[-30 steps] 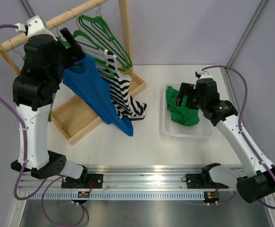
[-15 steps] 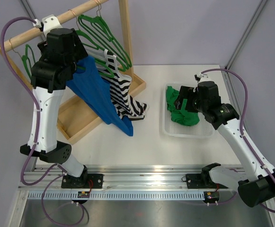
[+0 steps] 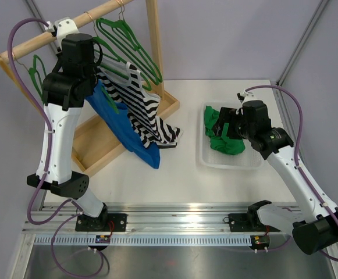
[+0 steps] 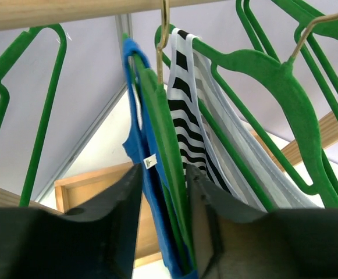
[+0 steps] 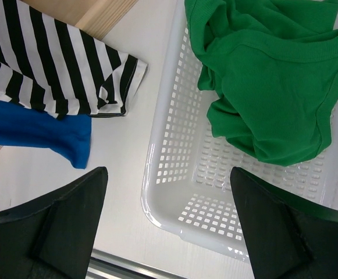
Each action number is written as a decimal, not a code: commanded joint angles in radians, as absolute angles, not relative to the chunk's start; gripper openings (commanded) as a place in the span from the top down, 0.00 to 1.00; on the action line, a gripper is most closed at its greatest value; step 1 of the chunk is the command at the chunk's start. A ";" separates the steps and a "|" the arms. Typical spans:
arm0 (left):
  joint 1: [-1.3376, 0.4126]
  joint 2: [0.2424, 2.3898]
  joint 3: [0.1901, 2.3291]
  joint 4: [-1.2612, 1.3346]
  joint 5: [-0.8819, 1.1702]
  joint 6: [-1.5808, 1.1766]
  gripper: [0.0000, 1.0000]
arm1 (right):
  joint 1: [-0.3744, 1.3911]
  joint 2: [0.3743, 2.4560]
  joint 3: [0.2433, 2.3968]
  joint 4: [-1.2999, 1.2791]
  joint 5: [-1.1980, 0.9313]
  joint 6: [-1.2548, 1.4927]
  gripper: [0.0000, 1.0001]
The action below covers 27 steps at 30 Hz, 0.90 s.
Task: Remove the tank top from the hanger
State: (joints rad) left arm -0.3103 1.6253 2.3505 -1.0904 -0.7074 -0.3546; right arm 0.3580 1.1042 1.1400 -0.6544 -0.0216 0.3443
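A blue tank top (image 3: 129,138) hangs on a green hanger (image 4: 164,131) from the wooden rod (image 3: 41,39); its strap (image 4: 131,87) shows in the left wrist view. My left gripper (image 3: 99,82) is up at the rod, and its jaws (image 4: 164,195) are closing from both sides on the hanger's arm and the blue strap. Right beside it hangs a black-and-white striped top (image 3: 144,110) on another green hanger. My right gripper (image 5: 169,192) stands open above the near left corner of a white basket (image 5: 174,174), holding nothing.
A green garment (image 3: 224,139) lies in the basket (image 3: 206,158) at the right. Several empty green hangers (image 3: 128,43) hang on the rod. The rack's wooden base frame (image 3: 93,145) and upright post (image 3: 152,35) stand at the left.
My left gripper has moved right along the rod to the blue top's hanger and is closing from wide open onto it. The blue and striped tops shifted slightly. The right arm barely moved.
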 commanded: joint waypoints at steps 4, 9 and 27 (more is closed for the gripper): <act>-0.287 1.615 2.339 -1.054 -0.736 -0.350 0.74 | 0.359 1.085 1.154 -0.617 -0.063 0.331 0.07; -0.267 1.608 2.342 -1.046 -0.715 -0.356 0.89 | 0.359 1.071 1.166 -0.623 -0.072 0.327 0.07; -0.314 1.557 2.437 -0.868 -0.828 -0.258 1.00 | 0.359 1.071 1.173 -0.612 -0.089 0.328 0.07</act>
